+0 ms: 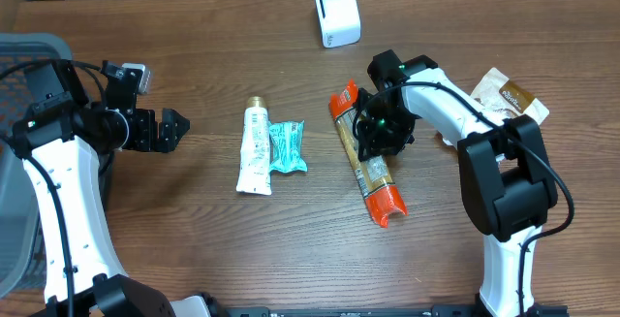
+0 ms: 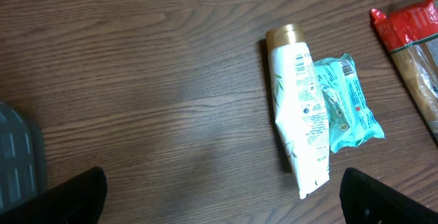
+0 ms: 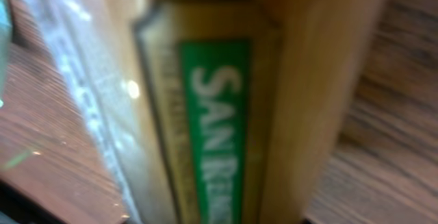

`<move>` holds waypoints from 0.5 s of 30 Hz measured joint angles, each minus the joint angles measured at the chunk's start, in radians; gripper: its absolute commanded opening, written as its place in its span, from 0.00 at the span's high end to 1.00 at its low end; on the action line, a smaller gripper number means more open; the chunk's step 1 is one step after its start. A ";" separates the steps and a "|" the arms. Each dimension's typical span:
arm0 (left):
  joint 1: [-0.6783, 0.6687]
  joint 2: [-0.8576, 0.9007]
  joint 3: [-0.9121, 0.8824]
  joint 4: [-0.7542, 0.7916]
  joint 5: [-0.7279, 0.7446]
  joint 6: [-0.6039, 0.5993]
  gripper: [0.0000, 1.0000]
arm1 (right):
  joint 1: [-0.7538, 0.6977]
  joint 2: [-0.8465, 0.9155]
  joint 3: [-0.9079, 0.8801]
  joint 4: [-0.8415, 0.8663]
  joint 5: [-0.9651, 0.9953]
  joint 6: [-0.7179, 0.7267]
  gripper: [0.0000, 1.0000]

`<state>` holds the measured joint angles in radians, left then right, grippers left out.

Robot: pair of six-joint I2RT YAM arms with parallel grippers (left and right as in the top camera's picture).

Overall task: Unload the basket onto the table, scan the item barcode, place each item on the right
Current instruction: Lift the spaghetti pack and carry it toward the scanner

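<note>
One pack (image 1: 376, 181), one tube (image 1: 255, 150), one teal packet (image 1: 287, 147), one brown packet (image 1: 509, 99), one scanner (image 1: 337, 14) and one basket (image 1: 24, 65) are in view, with two grippers.

The pack is long, brown in the middle with orange-red ends. It lies flat on the table (image 1: 194, 239), running from far to near with its near end angled a little to the right. The right gripper (image 1: 373, 135) is down on the pack's far half. The overhead view hides the jaws, and the right wrist view is filled by the pack with no fingers showing, so I cannot tell whether the jaws have closed on it.

In that blurred close view, a green label on the pack carries white letters: "SAN", then a second word starting "RE" that is cut off at the frame edge.

The teal packet lies left of the pack, near it but apart. The tube, white with a gold cap at its far end, is just beside the packet and touches its left edge. The print on both is too small to read. The white scanner stands upright beyond the pack's far end. The brown packet lies to the pack's right, past the right arm.

The left gripper (image 1: 172, 128) hovers well left of the pack, past the tube. Its fingertips (image 2: 75, 196) are spread wide and hold nothing. The grey basket is farther left still.
</note>
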<state>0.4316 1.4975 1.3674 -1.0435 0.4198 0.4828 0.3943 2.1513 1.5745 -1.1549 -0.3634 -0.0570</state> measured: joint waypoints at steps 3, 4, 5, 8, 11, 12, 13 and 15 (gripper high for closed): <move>0.000 0.000 0.000 0.000 0.000 0.000 0.00 | -0.001 -0.009 0.000 -0.001 -0.026 -0.002 0.96; 0.000 0.000 0.000 0.000 0.000 0.000 0.00 | -0.001 -0.009 0.000 0.000 -0.034 -0.001 0.96; 0.000 0.000 0.000 0.000 0.000 0.000 0.00 | -0.001 -0.009 0.000 -0.001 -0.050 -0.002 0.96; 0.000 0.000 0.000 0.000 0.000 0.000 0.00 | -0.007 -0.009 0.003 -0.023 -0.146 -0.046 0.96; 0.000 0.000 0.000 0.000 0.000 0.000 0.00 | -0.021 -0.009 0.024 -0.062 -0.273 -0.099 0.96; 0.000 0.000 0.000 0.000 0.000 0.000 0.00 | -0.029 -0.009 0.038 -0.074 -0.319 -0.116 0.96; 0.000 0.000 0.000 0.000 0.000 0.000 0.00 | -0.037 -0.009 0.051 -0.082 -0.357 -0.128 0.96; 0.000 0.000 0.000 0.000 0.000 0.000 0.00 | -0.076 -0.013 0.101 -0.112 -0.468 -0.166 0.96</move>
<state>0.4316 1.4975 1.3674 -1.0431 0.4198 0.4828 0.3180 2.1384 1.6756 -1.2667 -0.8318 -0.2226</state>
